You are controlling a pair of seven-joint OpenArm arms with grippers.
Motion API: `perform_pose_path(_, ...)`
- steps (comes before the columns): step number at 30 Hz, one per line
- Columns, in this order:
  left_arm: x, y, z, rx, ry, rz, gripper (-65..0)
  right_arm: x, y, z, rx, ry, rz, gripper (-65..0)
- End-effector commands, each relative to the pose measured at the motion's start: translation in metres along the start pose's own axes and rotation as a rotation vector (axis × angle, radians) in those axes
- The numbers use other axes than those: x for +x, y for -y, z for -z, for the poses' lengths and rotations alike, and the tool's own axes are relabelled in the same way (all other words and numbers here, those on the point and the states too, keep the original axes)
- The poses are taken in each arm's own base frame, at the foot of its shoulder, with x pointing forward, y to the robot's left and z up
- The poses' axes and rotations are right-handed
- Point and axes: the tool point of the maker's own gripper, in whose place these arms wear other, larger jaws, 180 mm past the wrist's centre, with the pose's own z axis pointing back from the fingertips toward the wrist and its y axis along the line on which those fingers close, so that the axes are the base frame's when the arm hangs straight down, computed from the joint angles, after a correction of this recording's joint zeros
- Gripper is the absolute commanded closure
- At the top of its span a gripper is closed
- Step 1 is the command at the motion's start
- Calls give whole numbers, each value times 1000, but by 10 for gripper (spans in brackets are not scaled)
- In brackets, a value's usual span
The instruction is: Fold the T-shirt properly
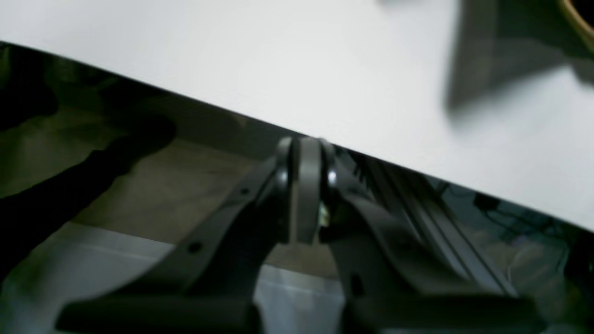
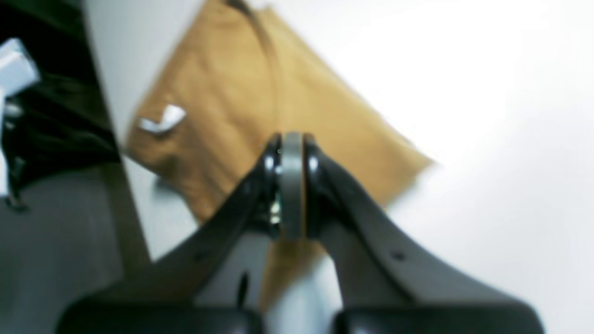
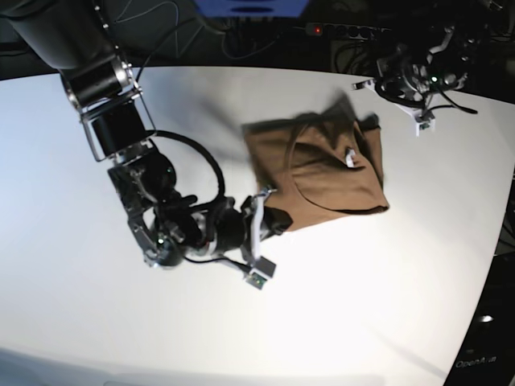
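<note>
Tan cotton T-shirt [image 3: 318,173], light and limp, lies folded at the desk's [image 3: 362,305] one o'clock; grip its edges. Right pincer [image 3: 275,219] closed empty at its seven o'clock corner; left pincer [image 1: 306,185] closed, away.

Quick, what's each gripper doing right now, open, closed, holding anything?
Left gripper: closed, empty, at the table edge.
Right gripper: closed, above the T-shirt; empty.

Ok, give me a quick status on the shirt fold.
Left gripper shut, off the table edge. Right gripper shut, above the T-shirt corner. Shirt folded, rumpled. Nothing in the way.
</note>
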Motion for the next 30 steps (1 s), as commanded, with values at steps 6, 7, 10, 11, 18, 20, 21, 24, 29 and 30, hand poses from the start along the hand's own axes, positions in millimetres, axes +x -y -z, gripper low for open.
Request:
perform_pose_path(6, 15, 17, -8, -48, 48, 1, -24, 12, 5, -10, -9, 29, -30, -7)
perform_pose_path(7, 19, 22, -11, -63, 59, -1, -24, 12, 5, -10, -9, 29, -32, -7)
perform_pose_path(10, 33, 33, -16, -89, 90, -3, -24, 11, 4, -10, -7, 27, -29, -7)
perform_pose_path(11, 39, 34, -17, -93, 103, -3, -24, 9, 3, -9, -5, 26, -27, -7)
perform_pose_path(18, 56, 35, -17, -87, 116, -13, -24, 4, 8, -13, -14, 18, -21, -7)
perform_pose_path(20, 58, 32, -11, -72, 111, -16, -24, 3, 9, -14, -18, 16, -21, -7)
perform_pose_path(21, 60, 34, -9, -69, 106, -9, -24, 1, 13, -17, -27, 11, -19, -7)
perform_pose_path(24, 60, 41, -5, -70, 96, 20, -24, -5, 19, -21, -41, -1, -16, -7)
perform_pose_path(29, 70, 50, -2, -72, 105, 44, -24, -18, 24, -28, -55, -21, -15, -6)
perform_pose_path(30, 71, 52, 1, -71, 99, 42, -24, -20, 26, -33, -59, -24, -35, -6)
